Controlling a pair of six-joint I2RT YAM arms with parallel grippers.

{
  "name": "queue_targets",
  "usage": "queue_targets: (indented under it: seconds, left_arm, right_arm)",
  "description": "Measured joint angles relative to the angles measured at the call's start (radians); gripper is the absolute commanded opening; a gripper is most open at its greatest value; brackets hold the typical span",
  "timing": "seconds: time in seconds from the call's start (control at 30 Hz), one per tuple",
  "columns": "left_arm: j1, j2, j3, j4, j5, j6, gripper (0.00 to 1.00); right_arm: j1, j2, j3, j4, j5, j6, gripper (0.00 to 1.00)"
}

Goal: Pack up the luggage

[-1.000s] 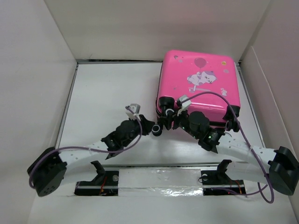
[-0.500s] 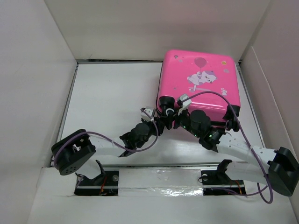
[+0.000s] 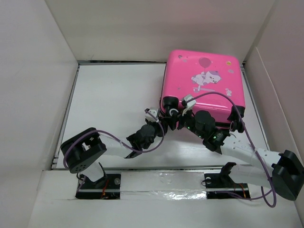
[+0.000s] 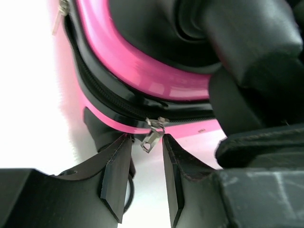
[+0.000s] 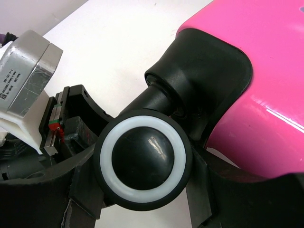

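The luggage (image 3: pixel 203 85), a bright pink hard-shell suitcase with a cartoon animal and balloon sticker, lies flat and closed at the table's back right. My left gripper (image 3: pixel 164 122) is at its near-left corner. In the left wrist view its fingers (image 4: pixel 114 175) stand a little apart, and the silver zipper pull (image 4: pixel 151 140) hangs between the tips, touching neither. My right gripper (image 3: pixel 183 119) is at the same corner. In the right wrist view it (image 5: pixel 142 183) is shut on a black wheel with a white ring (image 5: pixel 145 159).
White walls (image 3: pixel 42 71) close in the table on the left, back and right. A raised taped strip (image 3: pixel 161 183) runs along the near edge over the arm bases. The right arm's purple cable loops over the luggage's near edge.
My left arm has swung right and forward, bringing its gripper up to the luggage's near-left corner beside the right gripper. The right arm and the luggage have barely moved.
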Motion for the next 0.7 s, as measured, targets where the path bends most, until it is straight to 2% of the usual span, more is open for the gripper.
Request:
queue_targets:
  seconds: [0.3,0.47,0.6,0.63,0.7]
  left_arm:
    - [-0.003,0.021,0.007,0.056,-0.076,0.009,0.29]
    - [-0.024,0.054,0.012,0.096,-0.119,0.007,0.25]
    - [-0.040,0.066,0.024,0.109,-0.157,0.011,0.15]
    - [-0.044,0.067,0.026,0.110,-0.161,0.012,0.03]
    - [-0.047,0.068,0.029,0.113,-0.167,0.020,0.00]
  right_arm:
    - [-0.002,0.002,0.000,0.008,-0.018,-0.006,0.03]
    - [0.000,0.011,0.000,0.018,-0.016,-0.006,0.03]
    - [0.002,0.011,0.000,0.020,-0.014,-0.007,0.03]
    - [0.002,0.011,0.000,0.020,-0.014,-0.007,0.03]
    - [0.002,0.011,0.000,0.021,-0.016,-0.007,0.02]
